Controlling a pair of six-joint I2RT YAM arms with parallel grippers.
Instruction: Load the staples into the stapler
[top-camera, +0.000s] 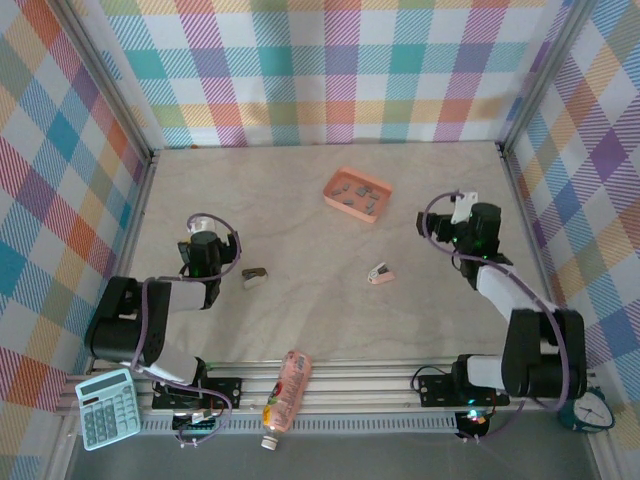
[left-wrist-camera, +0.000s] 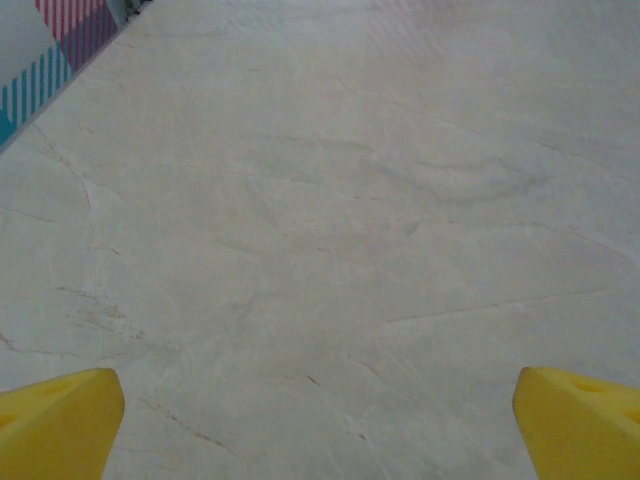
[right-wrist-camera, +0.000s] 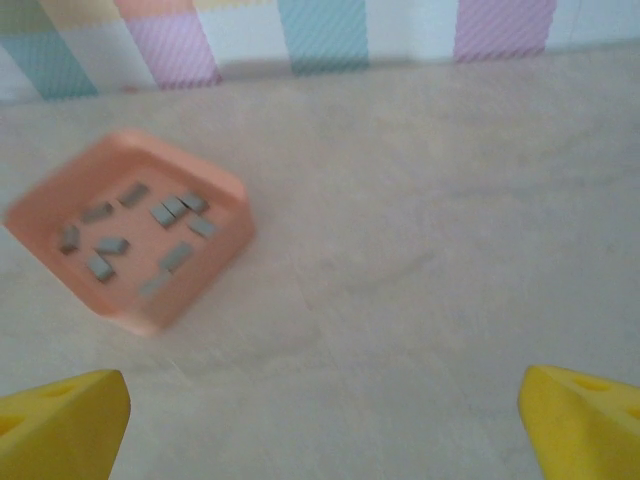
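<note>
While both jaws stand wide apart, empty, right gripper faces short grey metal staple strips loose in shallow salmon-pink tray; left gripper over beige tabletop. Risk: thin strips slip, scatter when pinched.

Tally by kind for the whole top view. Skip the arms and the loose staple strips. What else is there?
Staplers: 2, a dark stapler and a pink stapler
Tray: 1
Bottle: 1
Calculator: 1
Clock: 1
Total: 6
</note>
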